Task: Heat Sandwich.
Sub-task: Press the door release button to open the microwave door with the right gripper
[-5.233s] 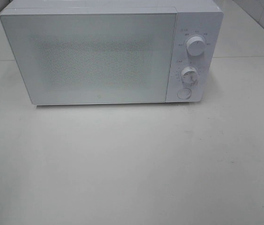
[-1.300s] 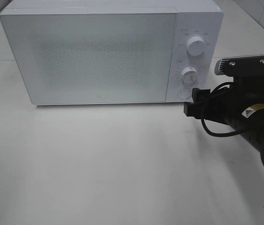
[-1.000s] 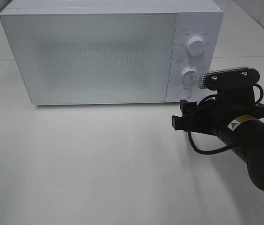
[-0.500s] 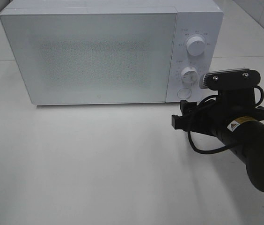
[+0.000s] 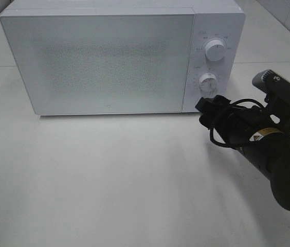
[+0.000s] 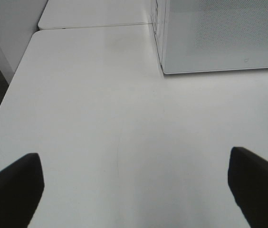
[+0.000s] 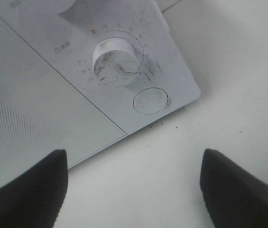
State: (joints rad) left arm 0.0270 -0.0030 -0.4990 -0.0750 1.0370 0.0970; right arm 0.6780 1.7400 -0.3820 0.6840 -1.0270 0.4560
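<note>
The sandwich is out of view. A white microwave (image 5: pixel 109 62) stands at the back of the table with its door (image 5: pixel 98 64) shut. My right gripper (image 5: pixel 208 107) hovers right in front of the control panel's lower corner, rolled to one side, and hides the round button there in the high view. In the right wrist view the right gripper (image 7: pixel 133 166) is open and empty, with the round button (image 7: pixel 150 100) and the lower knob (image 7: pixel 117 56) just ahead of it. My left gripper (image 6: pixel 134 161) is open and empty over bare table, left of the microwave (image 6: pixel 219 38).
An upper knob (image 5: pixel 215 51) and a lower knob (image 5: pixel 207 81) sit on the control panel. The white table (image 5: pixel 109 180) stretches in front of the microwave. In the left wrist view the table's left edge (image 6: pixel 15 80) drops to a dark floor.
The right arm has rolled its wrist and pushed the gripper up and forward, from below the control panel to right in front of the round button. The left gripper shows no change.
</note>
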